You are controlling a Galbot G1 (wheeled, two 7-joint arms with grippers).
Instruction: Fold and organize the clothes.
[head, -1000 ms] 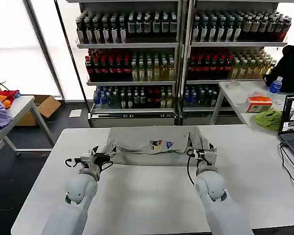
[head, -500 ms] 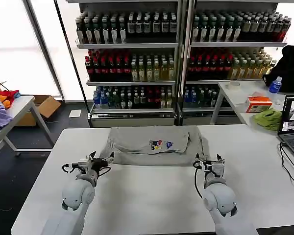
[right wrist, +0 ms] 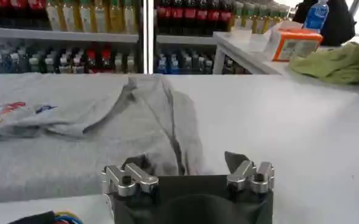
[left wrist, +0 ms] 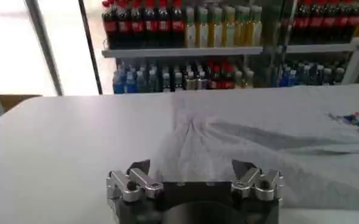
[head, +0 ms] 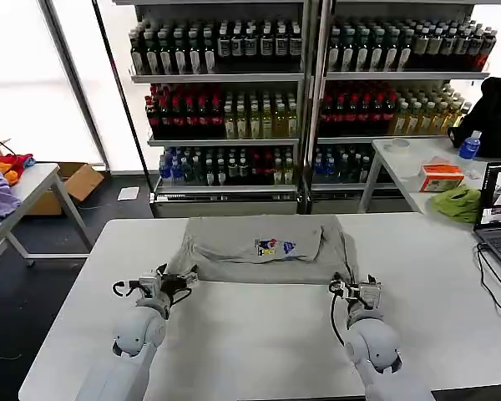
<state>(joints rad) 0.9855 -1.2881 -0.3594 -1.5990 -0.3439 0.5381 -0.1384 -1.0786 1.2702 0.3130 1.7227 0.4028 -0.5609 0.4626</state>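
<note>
Grey T-shirt [head: 263, 248], folded into a wide band with its printed logo facing up, lies flat across the far middle of the white counter [head: 259, 342]. The left hand [head: 182, 279] sits at the shirt's near left corner and the right hand [head: 351, 290] at its near right corner, each with fingers spread apart and holding nothing, the cloth just beyond their tips. Bare counter stretches between and in front of both arms toward the near edge, and out to either side.

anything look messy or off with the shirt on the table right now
The grey T-shirt is folded unevenly: both ends bunch into wrinkled flaps past the neat logo panel. The open left gripper and right gripper sit at its near corners.
</note>
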